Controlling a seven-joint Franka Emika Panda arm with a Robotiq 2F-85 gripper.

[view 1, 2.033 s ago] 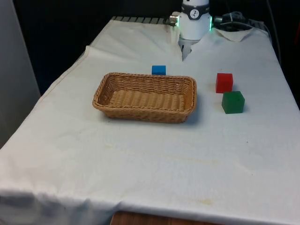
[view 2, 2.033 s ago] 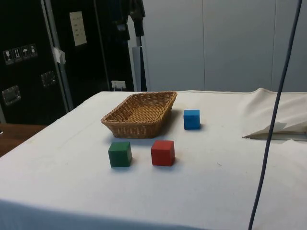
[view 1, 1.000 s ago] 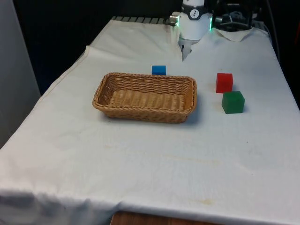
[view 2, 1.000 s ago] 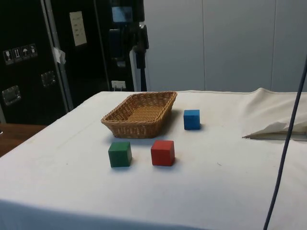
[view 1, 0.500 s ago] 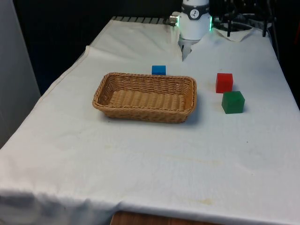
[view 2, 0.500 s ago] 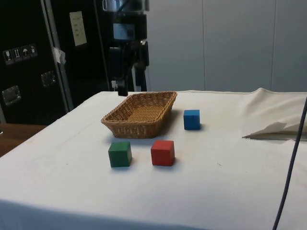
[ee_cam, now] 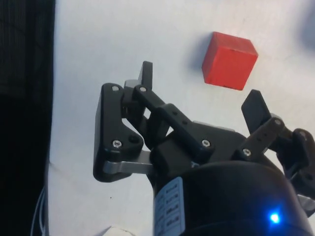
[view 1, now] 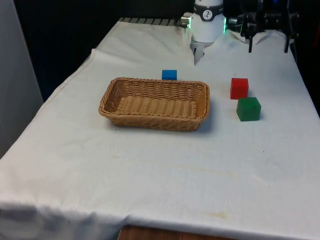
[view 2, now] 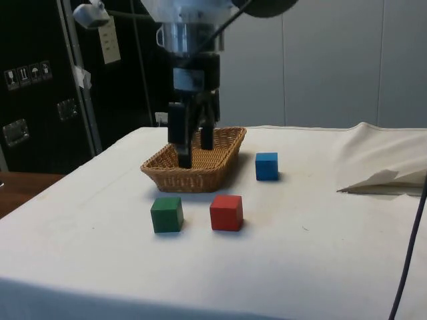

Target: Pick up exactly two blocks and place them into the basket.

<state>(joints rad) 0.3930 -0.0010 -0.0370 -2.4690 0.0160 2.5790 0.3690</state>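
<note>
Blocks: red point(view 1: 239, 88), green point(view 1: 248, 109) and blue point(view 1: 169, 74) all sit on the cloth outside the basket point(view 1: 155, 116). Your gripper point(ee_cam: 199, 91) hangs above red, fingers apart, holding nothing.

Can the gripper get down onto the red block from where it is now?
Probably yes. The gripper is open above the cloth with the red block just ahead. The green block sits close beside it but apart.
</note>
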